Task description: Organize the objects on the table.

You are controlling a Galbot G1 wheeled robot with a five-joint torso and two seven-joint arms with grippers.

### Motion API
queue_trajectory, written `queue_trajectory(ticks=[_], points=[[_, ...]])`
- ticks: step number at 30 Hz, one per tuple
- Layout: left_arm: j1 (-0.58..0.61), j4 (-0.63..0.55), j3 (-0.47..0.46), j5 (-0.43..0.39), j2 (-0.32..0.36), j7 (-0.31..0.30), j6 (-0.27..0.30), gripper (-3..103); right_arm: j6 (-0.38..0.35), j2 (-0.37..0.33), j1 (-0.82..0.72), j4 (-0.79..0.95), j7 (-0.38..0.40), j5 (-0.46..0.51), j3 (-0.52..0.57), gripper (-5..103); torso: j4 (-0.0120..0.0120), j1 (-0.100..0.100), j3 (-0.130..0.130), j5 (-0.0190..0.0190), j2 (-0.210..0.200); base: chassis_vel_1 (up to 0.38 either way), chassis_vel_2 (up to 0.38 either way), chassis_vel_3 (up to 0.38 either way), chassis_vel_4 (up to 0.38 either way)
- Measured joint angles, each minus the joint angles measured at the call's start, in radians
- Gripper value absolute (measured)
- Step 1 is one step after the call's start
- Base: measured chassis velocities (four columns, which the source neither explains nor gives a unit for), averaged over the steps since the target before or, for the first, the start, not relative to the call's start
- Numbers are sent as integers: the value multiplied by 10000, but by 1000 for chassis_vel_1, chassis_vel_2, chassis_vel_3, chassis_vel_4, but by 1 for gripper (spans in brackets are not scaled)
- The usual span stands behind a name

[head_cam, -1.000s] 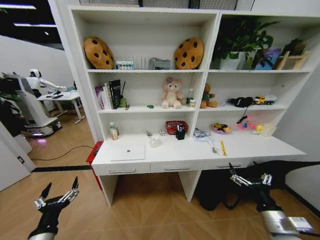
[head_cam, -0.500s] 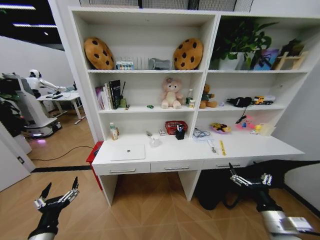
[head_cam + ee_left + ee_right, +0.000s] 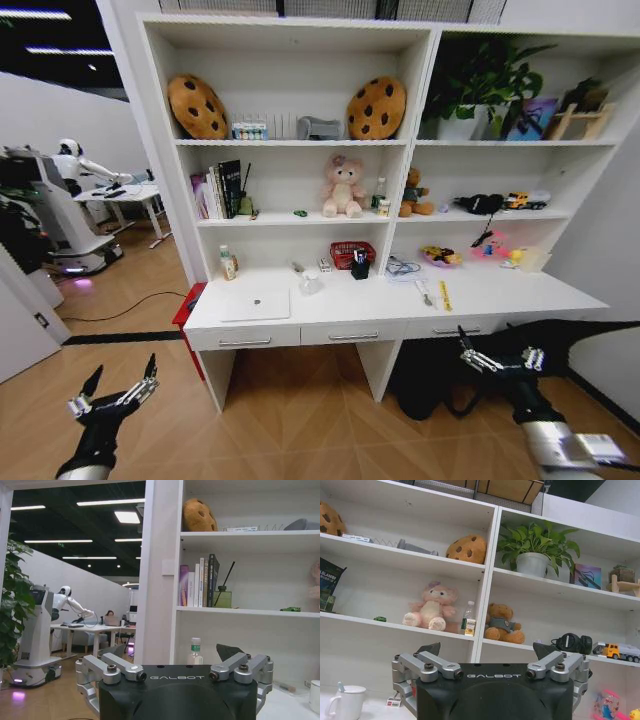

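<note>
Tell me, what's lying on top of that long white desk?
On the white desk: a closed silver laptop at the left, a white mug, a red basket, and a yellow strip. The basket's contents can't be made out.

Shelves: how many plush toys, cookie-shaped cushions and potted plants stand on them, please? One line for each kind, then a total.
Plush toys: 2, a pink one and a brown bear.
Cookie-shaped cushions: 2.
Potted plants: 1.
Total: 5.
</note>
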Motion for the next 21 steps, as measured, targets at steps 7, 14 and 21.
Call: queue_trajectory(ticks=[7, 14, 21], points=[[0, 0, 0, 0, 0, 1, 0, 100, 0, 0, 0, 0, 0, 0, 0, 100, 0, -1, 0, 0, 0, 0, 0, 0, 0], [0, 0, 0, 0, 0, 0, 0, 100, 0, 0, 0, 0, 0, 0, 0, 100, 0, 0, 0, 0, 0, 0, 0, 0, 0], [0, 0, 0, 0, 0, 1, 0, 100, 0, 0, 0, 0, 0, 0, 0, 100, 0, 0, 0, 0, 0, 0, 0, 0, 0]])
